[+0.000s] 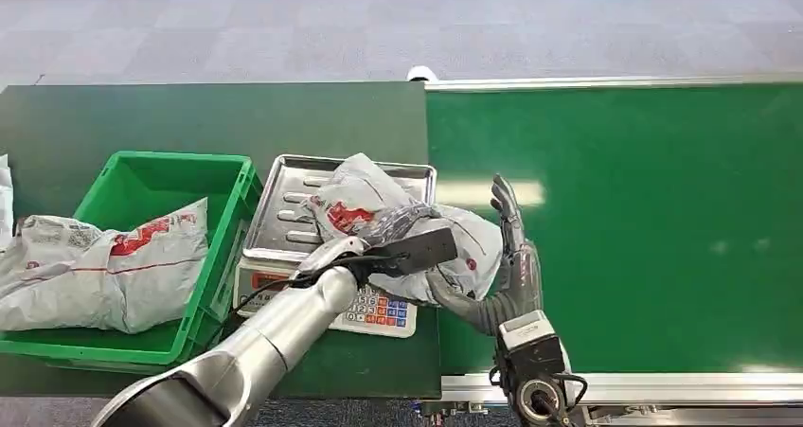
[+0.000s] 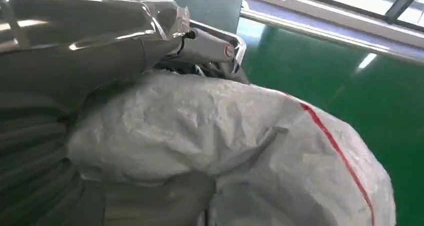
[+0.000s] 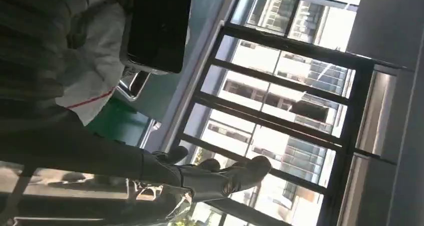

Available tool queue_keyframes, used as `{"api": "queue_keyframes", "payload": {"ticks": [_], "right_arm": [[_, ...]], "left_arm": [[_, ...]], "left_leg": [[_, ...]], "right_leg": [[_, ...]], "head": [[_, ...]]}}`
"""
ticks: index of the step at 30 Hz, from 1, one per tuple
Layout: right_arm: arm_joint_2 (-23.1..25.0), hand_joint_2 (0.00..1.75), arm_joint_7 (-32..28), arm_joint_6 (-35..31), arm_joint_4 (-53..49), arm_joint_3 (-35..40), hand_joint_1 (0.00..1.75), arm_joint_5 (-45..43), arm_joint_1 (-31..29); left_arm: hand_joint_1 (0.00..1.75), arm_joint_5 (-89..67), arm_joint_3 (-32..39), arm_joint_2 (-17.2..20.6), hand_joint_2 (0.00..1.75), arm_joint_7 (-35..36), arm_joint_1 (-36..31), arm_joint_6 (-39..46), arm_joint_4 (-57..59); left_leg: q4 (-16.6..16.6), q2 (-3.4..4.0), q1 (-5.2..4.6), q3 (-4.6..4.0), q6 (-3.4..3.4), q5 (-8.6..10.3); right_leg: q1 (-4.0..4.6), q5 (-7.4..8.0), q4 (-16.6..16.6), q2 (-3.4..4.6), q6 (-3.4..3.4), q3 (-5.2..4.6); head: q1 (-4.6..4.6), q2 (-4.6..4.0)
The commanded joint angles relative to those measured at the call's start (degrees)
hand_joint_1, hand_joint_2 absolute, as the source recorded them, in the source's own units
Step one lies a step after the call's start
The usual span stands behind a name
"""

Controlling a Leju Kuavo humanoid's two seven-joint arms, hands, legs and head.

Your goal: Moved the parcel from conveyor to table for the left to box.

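A white parcel [image 1: 365,195] with red print lies crumpled on the steel tray of a scale [image 1: 284,209] at the table's right edge, bulging toward the conveyor [image 1: 615,209]. My left hand [image 1: 402,226] lies over the top of it and grips it; in the left wrist view the parcel [image 2: 225,136] is pressed up against the hand [image 2: 75,35]. My right hand [image 1: 507,257] stands just right of the parcel over the belt's edge, fingers spread upward and its thumb at the parcel's lower side. In the right wrist view the right hand [image 3: 200,178] holds nothing, with the parcel [image 3: 95,80] behind it.
A green crate [image 1: 161,159] sits left of the scale with another white parcel [image 1: 104,266] in it. The scale's keypad [image 1: 379,311] faces me under my left forearm. The conveyor's metal rail [image 1: 663,386] runs along the near edge.
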Motion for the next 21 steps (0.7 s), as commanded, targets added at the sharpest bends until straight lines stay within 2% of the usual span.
{"api": "queue_keyframes", "payload": {"ticks": [1, 2, 4, 7, 8, 10, 11, 13, 14, 17, 21], "right_arm": [[0.6, 1.75, 0.7, 0.7, 2.2, -1.5, 0.00, 0.1, -0.2], [0.6, 1.75, 0.7, 0.7, 2.1, -1.5, 0.00, 0.1, 0.0], [0.6, 1.75, 0.7, 0.8, 1.8, -1.6, 0.00, 0.3, 0.3], [0.7, 1.75, 0.6, 0.7, 1.7, -1.6, 0.00, 0.5, 0.5], [0.7, 1.75, 0.6, 0.7, 1.8, -1.6, 0.00, 0.6, 0.5], [0.6, 1.75, 0.6, 0.4, 1.7, -1.8, 0.00, 0.6, 1.0], [0.6, 1.75, 0.7, 0.3, 1.6, -1.8, 0.00, 0.6, 1.2], [0.8, 1.75, 0.6, -0.2, 1.4, -2.3, 0.00, 0.8, 2.4], [0.9, 1.75, 0.2, -0.4, 1.4, -2.4, 0.00, 1.1, 2.8], [0.9, 1.75, -0.5, -0.9, 1.6, -3.1, 0.00, 1.1, 4.3], [0.7, 1.75, -1.3, -1.2, 2.1, -3.2, 0.00, 0.8, 5.2]], "left_arm": [[1.75, 4.0, 4.7, -0.2, 1.75, -2.0, -0.3, 2.0, 2.3], [1.75, 4.0, 4.7, 0.0, 1.75, -2.0, -0.2, 1.8, 2.0], [1.75, 8.2, 8.2, -0.1, 1.75, -7.0, 1.8, 4.2, -2.6], [1.75, 13.8, 10.6, 1.0, 1.75, -11.3, 5.5, 6.1, -14.3], [1.75, 14.6, 9.8, 1.8, 1.75, -9.2, 6.5, 5.3, -18.0], [1.75, 19.5, 11.2, 2.6, 1.75, -11.0, 9.7, 7.2, -29.2], [1.75, 20.3, 10.6, 3.8, 1.75, -8.9, 10.7, 6.8, -33.4], [1.75, 22.0, 11.5, 5.4, 1.75, -10.7, 13.5, 10.4, -44.3], [1.75, 22.4, 11.4, 6.4, 1.75, -9.3, 14.5, 10.2, -47.8], [1.75, 21.9, 13.1, 8.4, 1.75, -10.5, 17.2, 13.8, -54.6], [1.75, 21.3, 16.3, 9.8, 1.75, -10.4, 18.5, 16.8, -56.5]], "left_leg": [[0.0, 0.07, 0.03, 0.06, 0.00, 0.00], [-0.1, 0.07, 0.03, 0.08, 0.00, 0.00], [0.0, 0.07, 0.03, 0.08, 0.00, 0.00], [0.0, 0.10, 0.00, 0.03, 0.00, -0.01], [0.0, 0.15, 0.03, 0.02, 0.00, -0.03], [0.0, 0.19, 0.04, 0.03, 0.00, -0.04], [0.0, 0.19, 0.02, -0.04, -0.01, -0.03], [0.0, 0.24, 0.03, -0.02, -0.01, -0.04], [0.0, 0.24, 0.03, -0.07, -0.02, -0.04], [0.0, 0.29, 0.01, -0.03, -0.03, -0.05], [-0.1, 0.30, 0.02, 0.05, -0.03, -0.04]], "right_leg": [[0.05, 0.02, -0.1, 0.00, -0.05, 0.06], [0.04, 0.02, -0.1, 0.01, -0.05, 0.07], [0.04, 0.02, -0.1, 0.00, -0.04, 0.08], [0.02, 0.02, 0.0, 0.04, -0.04, 0.01], [0.05, 0.02, -0.1, 0.07, -0.06, 0.00], [0.06, 0.02, 0.0, 0.09, -0.07, -0.01], [0.04, 0.02, 0.0, 0.11, -0.05, -0.07], [0.05, 0.03, 0.0, 0.16, -0.07, -0.07], [0.05, 0.03, 0.0, 0.17, -0.06, -0.12], [0.03, 0.02, 0.0, 0.22, -0.06, -0.11], [0.04, 0.01, -0.1, 0.23, -0.08, -0.03]], "head": [[0.00, 0.00], [0.00, 0.00], [0.00, 0.00], [0.00, 0.00], [0.00, 0.00], [-0.02, 0.00], [0.02, 0.00], [0.00, 0.00], [0.00, 0.00], [0.00, 0.00], [0.00, 0.00]]}}
